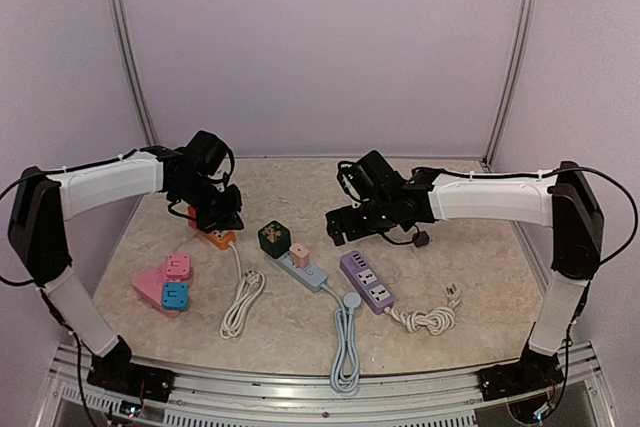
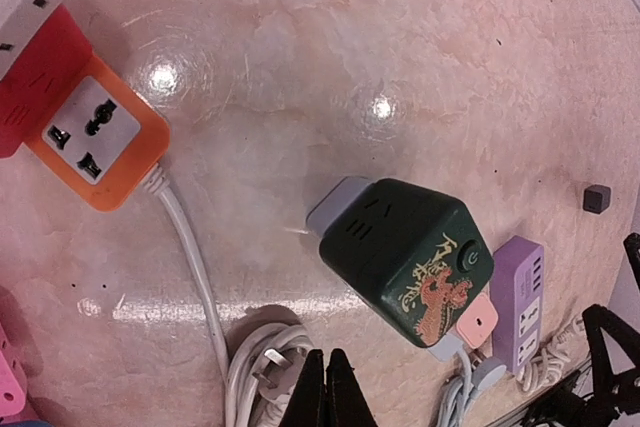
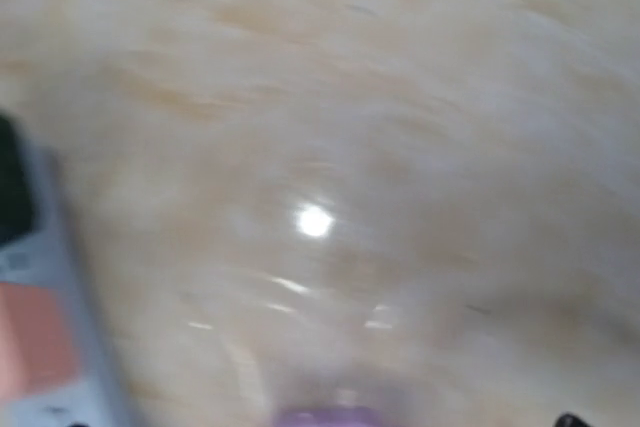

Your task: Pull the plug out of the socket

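Though right jaws are open, left jaws sit closed near green plug [image 2: 400, 257]

Both the left arm [image 1: 105, 185] and the right arm [image 1: 495, 197] wore white padded covers along their long links. The joints and wrist heads were black blocks. Thin black cables [image 1: 612, 184] ran from the shoulders. The left gripper [image 2: 327, 359] had slim, tapered black fingers.

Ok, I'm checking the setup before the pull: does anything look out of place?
A small black block lies by itself on the table, apart from the purple power strip. The right wrist picture is blurred. Nothing looks spilled or broken.
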